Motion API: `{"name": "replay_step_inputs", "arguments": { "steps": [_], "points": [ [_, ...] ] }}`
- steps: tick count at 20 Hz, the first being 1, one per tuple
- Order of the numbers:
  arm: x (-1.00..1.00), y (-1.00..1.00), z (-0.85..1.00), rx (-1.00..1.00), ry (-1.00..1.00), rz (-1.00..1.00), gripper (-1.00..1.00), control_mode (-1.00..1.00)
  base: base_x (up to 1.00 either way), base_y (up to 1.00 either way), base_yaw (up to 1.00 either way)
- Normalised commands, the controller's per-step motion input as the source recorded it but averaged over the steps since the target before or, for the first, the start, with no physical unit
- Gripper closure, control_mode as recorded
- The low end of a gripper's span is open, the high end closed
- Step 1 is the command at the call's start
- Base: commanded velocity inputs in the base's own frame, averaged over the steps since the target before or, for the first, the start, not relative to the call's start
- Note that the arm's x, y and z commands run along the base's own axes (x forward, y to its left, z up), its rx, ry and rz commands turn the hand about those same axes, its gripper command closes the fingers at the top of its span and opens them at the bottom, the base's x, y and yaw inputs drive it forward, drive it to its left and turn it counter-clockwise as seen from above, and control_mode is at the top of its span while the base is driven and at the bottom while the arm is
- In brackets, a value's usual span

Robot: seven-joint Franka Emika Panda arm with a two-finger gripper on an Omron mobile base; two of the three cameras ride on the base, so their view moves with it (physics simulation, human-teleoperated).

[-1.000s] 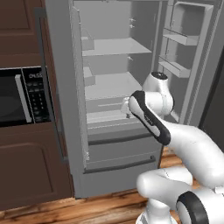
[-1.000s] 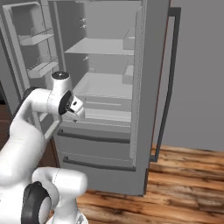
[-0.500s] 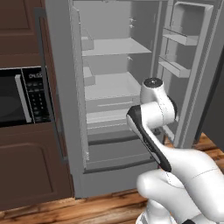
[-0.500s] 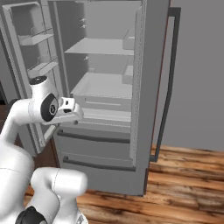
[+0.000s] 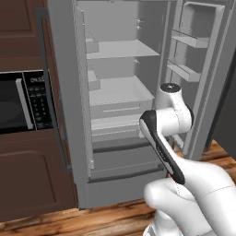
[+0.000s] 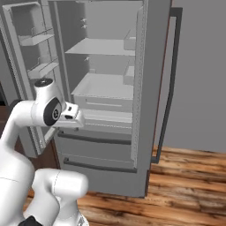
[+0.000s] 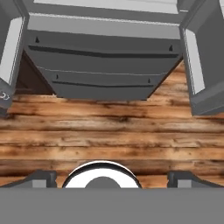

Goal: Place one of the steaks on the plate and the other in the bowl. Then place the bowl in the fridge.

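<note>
The fridge [image 5: 64,92] stands in front of me with both upper doors swung wide, its grey shelves bare. From the other side the fridge [image 6: 152,88] shows its long dark handle. My white arm is folded up just before the lower drawers [image 7: 103,65]. The gripper [image 7: 113,176] points down at the floor, open, with nothing between its fingertips [image 7: 46,177]. The steaks, the plate and the bowl are out of view.
A black-fronted microwave [image 5: 23,101] sits in dark wood cabinets left of the fridge. The open door with bins [image 5: 198,41] juts out on the right, the other door [image 6: 33,39] on the left. Wood floor [image 6: 190,185] lies before the fridge.
The arm has drawn back from the fridge shelves and folded down, its striped link now steep. The gripper stays open. The fridge and the views have not shifted.
</note>
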Motion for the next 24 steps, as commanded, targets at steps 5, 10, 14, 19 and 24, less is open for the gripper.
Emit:
{"name": "replay_step_inputs", "arguments": {
  "steps": [5,10,14,19,24],
  "points": [
    [-0.03,0.00,-0.06,0.00,0.02,-0.01,-1.00,-1.00,0.00,0.00,0.00],
    [-0.20,0.05,0.00,0.00,0.00,0.00,-1.00,1.00,-0.30,0.06,0.01],
    [0.00,0.00,0.00,0.00,0.00,0.00,-1.00,1.00,-0.72,0.60,0.17],
    [0.00,0.00,0.00,0.00,0.00,0.00,-1.00,1.00,-0.18,1.00,0.73],
    [0.00,0.00,0.00,0.00,0.00,0.00,-1.00,1.00,-0.17,0.91,0.93]
  ]
}}
